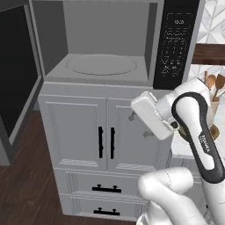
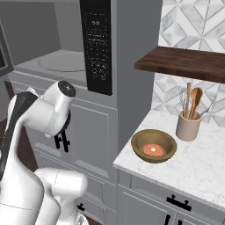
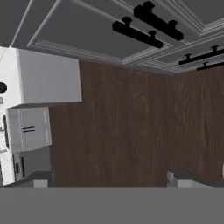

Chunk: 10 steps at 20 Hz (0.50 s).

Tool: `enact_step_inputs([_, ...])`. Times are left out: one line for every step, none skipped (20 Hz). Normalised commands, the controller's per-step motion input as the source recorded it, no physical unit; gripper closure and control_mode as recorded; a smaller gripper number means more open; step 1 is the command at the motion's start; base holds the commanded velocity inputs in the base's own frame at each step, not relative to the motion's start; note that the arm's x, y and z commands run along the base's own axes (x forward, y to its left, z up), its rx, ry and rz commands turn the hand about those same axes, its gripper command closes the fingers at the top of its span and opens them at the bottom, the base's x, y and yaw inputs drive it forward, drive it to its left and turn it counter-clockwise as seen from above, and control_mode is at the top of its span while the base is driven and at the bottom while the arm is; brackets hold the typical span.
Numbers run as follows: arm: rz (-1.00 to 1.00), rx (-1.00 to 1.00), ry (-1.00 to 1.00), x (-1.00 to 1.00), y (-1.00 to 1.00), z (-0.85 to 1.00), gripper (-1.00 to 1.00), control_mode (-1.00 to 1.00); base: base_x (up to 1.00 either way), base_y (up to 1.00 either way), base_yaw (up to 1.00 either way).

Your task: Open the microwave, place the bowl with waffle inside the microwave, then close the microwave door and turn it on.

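**In front of the open microwave, the arm is being held with nothing gripped**

On the grey cabinet unit, the microwave (image 1: 105, 44) is being shown with its inside exposed, and a round pale turntable (image 1: 101, 64) is being seen lying flat on its floor. The microwave door (image 1: 17, 83) is being held swung wide to the left of the left base view, with its dark glass turned broadly toward the camera. The black keypad panel (image 1: 176, 41) is being seen on the right of the opening, with a small display near its top.

On the white marble counter (image 2: 197, 169), to the right of the microwave in the right base view, the bowl (image 2: 154, 146) is being seen resting upright, well apart from the microwave opening. The waffle (image 2: 153, 150) is being carried inside it, at its middle. A beige crock (image 2: 188, 126) of wooden spoons is being seen standing just behind and to the right of the bowl, under a dark wooden shelf (image 2: 184, 61).

The gripper (image 3: 111, 179) is being held with its jaws spread wide and nothing between them; in the hand view the two fingertips (image 3: 41, 178) are being seen far apart over a dark wooden floor (image 3: 118, 127). Cabinet doors with black handles (image 3: 146, 26) are being shown along the top of that view
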Motion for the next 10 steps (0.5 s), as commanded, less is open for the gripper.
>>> enact_step_inputs([-0.17, -0.07, -0.02, -0.34, -1.00, -0.41, -1.00, -1.00, 0.00, 0.00, 0.00])
enact_step_inputs([-0.21, -0.03, -0.02, -0.26, -1.00, -0.44, -1.00, -1.00, 0.00, 0.00, 0.00])
enact_step_inputs([-0.23, -0.02, -0.03, -0.19, -1.00, -0.46, -1.00, -1.00, 0.00, 0.00, 0.00])
enact_step_inputs([-0.25, 0.00, -0.06, -0.13, -1.00, -0.49, -1.00, -1.00, 0.00, 0.00, 0.00])
enact_step_inputs([-0.25, 0.00, -0.06, -0.02, -1.00, -0.49, -1.00, -1.00, 0.00, 0.00, 0.00])
enact_step_inputs([-0.24, 0.00, -0.05, 0.00, -1.00, -0.48, -1.00, -1.00, 0.00, 0.00, 0.00])
enact_step_inputs([-0.23, -0.03, -0.04, 0.00, -1.00, -0.46, -1.00, -1.00, 0.00, 0.00, 0.00])
enact_step_inputs([-0.22, -0.04, -0.03, 0.00, -1.00, -0.46, -1.00, -1.00, 0.00, 0.00, 0.00])
enact_step_inputs([-0.22, -0.05, -0.01, 0.00, -1.00, -0.47, -1.00, -1.00, 0.00, 0.00, 0.00])
enact_step_inputs([-0.22, -0.08, 0.00, 0.00, -1.00, -0.44, -1.00, -1.00, 0.00, 0.00, 0.00])
